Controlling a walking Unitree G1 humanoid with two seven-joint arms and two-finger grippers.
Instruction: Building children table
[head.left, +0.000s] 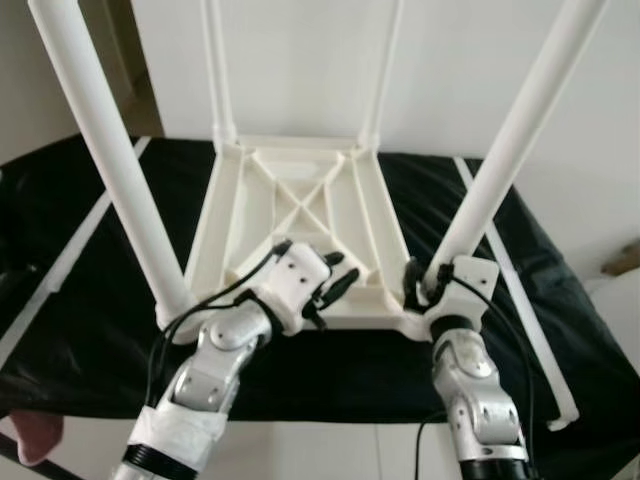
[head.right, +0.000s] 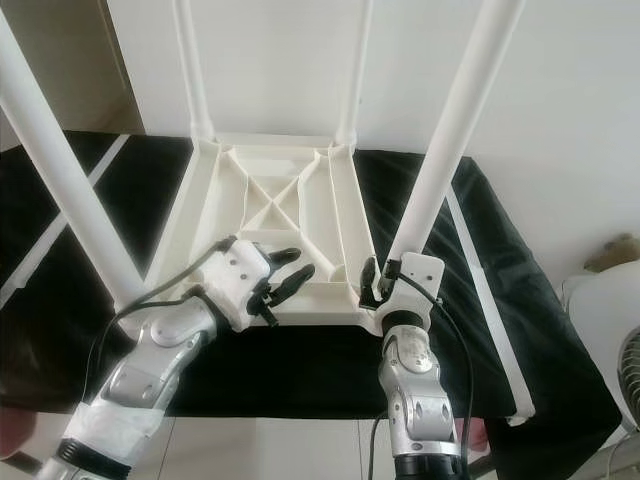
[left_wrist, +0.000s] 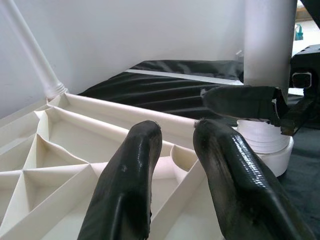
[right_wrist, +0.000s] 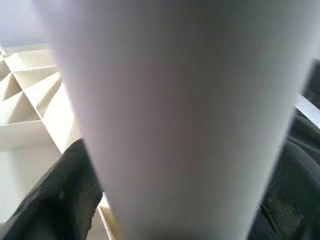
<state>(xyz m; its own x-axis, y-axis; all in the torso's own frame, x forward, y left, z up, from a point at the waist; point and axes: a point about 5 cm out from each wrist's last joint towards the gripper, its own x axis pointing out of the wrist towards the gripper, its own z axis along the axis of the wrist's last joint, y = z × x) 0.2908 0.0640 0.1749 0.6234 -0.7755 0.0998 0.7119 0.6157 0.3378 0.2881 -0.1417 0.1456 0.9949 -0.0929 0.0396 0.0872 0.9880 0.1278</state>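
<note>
A white plastic children's table (head.left: 290, 200) lies upside down on a black cloth, its ribbed underside facing up and several legs standing upright. My right gripper (head.left: 420, 283) is shut on the base of the near right leg (head.left: 510, 140), where the leg meets its corner socket. In the right wrist view its black fingers (right_wrist: 65, 195) press both sides of that leg (right_wrist: 175, 100). My left gripper (head.left: 338, 272) hovers over the underside near the front edge. It is open, its fingers (left_wrist: 135, 170) a little apart, and points toward the right leg's socket (left_wrist: 265, 145).
The near left leg (head.left: 110, 150) rises beside my left arm. Two thin far legs (head.left: 218, 70) stand against the white wall. The black cloth (head.left: 90, 300) covers a low surface with white strips along its sides. A fan (head.right: 630, 390) stands at the far right.
</note>
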